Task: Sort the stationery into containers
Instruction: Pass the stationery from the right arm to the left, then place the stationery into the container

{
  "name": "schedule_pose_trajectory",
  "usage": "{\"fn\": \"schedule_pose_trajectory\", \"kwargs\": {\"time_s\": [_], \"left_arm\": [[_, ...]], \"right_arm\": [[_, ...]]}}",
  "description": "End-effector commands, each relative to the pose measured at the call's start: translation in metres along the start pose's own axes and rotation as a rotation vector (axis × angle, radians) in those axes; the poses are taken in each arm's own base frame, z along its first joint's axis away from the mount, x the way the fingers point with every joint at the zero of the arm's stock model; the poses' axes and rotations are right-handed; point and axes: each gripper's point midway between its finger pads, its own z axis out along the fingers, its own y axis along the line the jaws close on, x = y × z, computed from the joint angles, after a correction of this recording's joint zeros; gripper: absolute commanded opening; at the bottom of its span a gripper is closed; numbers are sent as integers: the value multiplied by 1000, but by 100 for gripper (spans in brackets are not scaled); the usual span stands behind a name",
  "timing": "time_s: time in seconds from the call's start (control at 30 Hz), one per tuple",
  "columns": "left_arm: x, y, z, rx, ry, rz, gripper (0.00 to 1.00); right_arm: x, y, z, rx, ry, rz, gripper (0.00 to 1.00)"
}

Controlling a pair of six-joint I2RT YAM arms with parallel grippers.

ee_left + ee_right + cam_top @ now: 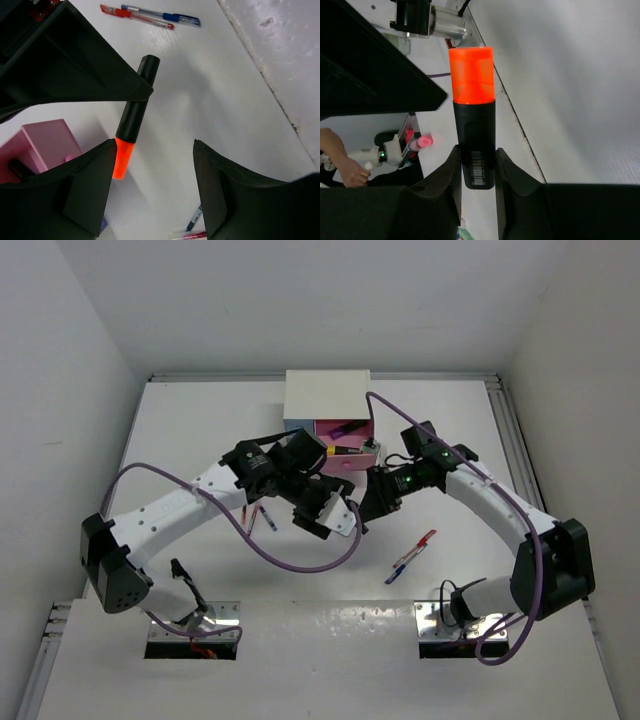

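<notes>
My right gripper [475, 170] is shut on the black body of an orange highlighter [472, 125], orange cap pointing away. In the left wrist view the same highlighter [132, 117] hangs from the right gripper's black fingers [75, 70], its orange end beside my left finger [92, 185]. My left gripper [152, 190] is open and empty around that end. In the top view both grippers, left [335, 518] and right [372, 502], meet in front of the white cabinet [327, 395]. Its pink drawer [345, 450] is pulled open, with a dark item inside.
A red and a blue pen [412, 555] lie on the table right of centre; they also show in the left wrist view [150, 14]. Two more red pens and another blue one lie under the left arm. The pink drawer [45, 145] is just beyond my left gripper.
</notes>
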Motion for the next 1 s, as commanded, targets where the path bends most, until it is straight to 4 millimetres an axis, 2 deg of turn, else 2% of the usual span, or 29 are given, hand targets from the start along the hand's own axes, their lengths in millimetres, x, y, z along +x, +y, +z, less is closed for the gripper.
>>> {"fn": "schedule_pose_trajectory", "kwargs": {"time_s": [0.0,0.13,0.23,0.27,0.33,0.4,0.43,0.47,0.5,0.53,0.57,0.6,0.63,0.67,0.7,0.73,0.8,0.83,0.93,0.97], "left_arm": [[-7,23,-1,-65,34,101,68],[-9,26,5,-68,45,121,63],[-8,28,10,-72,56,126,52],[-7,28,11,-73,65,124,45],[-6,30,12,-83,70,122,36],[-5,32,12,-91,74,119,30],[-6,33,12,-96,72,110,22],[-7,37,11,-114,71,104,18],[-4,40,10,-124,77,89,13],[-3,42,8,-138,78,59,5],[1,51,3,-169,71,39,2],[6,56,0,-195,73,-11,0],[10,63,-4,-219,72,-35,0],[21,74,-11,-253,76,-70,0],[26,84,-15,-275,79,-96,0],[36,99,-25,-326,89,-121,0],[49,124,-31,-383,99,-177,0],[61,140,-41,-425,108,-214,0],[82,178,-49,-480,110,-302,0],[78,193,-56,-511,97,-305,0]], "right_arm": [[-9,19,-2,-61,2,-45,0],[-12,26,-1,-87,5,-32,0],[-16,31,-1,-107,4,-30,0],[-17,33,-1,-117,3,-17,0],[-21,35,-1,-127,-1,-16,0],[-25,39,-2,-136,-5,-23,0],[-27,40,-3,-137,-7,-24,0],[-36,40,-8,-127,-30,-32,5],[-42,40,-12,-124,-47,-20,23],[-53,38,-18,-119,-78,-24,32],[-75,35,-35,-102,-143,-9,41],[-88,32,-46,-88,-185,-7,55],[-102,30,-58,-73,-229,-25,59],[-125,25,-85,-35,-317,-26,62],[-136,21,-99,-17,-359,-29,63],[-151,16,-124,23,-432,-54,63],[-159,10,-142,77,-485,-72,63],[-161,1,-159,115,-528,-75,63],[-151,-8,-165,167,-552,-75,63],[-147,-9,-165,179,-549,-89,63]]}}
